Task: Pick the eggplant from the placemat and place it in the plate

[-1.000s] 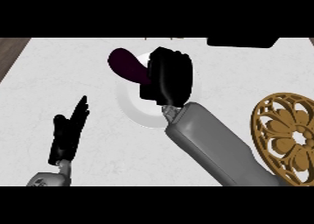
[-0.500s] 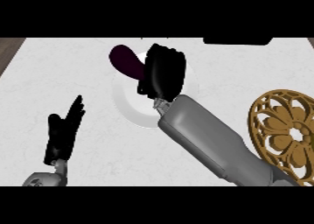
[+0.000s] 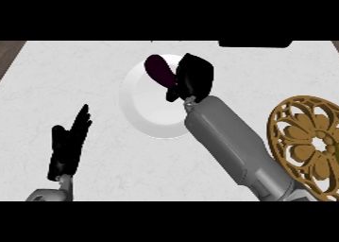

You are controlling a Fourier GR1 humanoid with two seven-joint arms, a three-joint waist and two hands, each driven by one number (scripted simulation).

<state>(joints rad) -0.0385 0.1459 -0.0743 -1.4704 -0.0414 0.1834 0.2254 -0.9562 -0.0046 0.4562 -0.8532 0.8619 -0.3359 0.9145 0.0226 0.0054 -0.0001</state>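
Note:
The dark purple eggplant [image 3: 158,70] hangs over the far part of the white plate [image 3: 147,113], near the counter's middle. My right hand [image 3: 194,75] is directly to the eggplant's right, with its fingers curled round the eggplant's near end, which it hides. Its grey forearm runs down to the lower right across the plate's right rim. The round golden openwork placemat [image 3: 308,137] lies at the right edge. My left hand [image 3: 69,144] rests open at the lower left, fingers up, apart from everything.
A dark object [image 3: 255,43] sits at the counter's far edge, top right. Brown floor shows past the counter's left edge [image 3: 3,56] and at the top right corner.
My right hand has moved a little to the right and away from me, and the eggplant has gone with it, from the plate's far left rim toward its far middle. The left hand has not moved.

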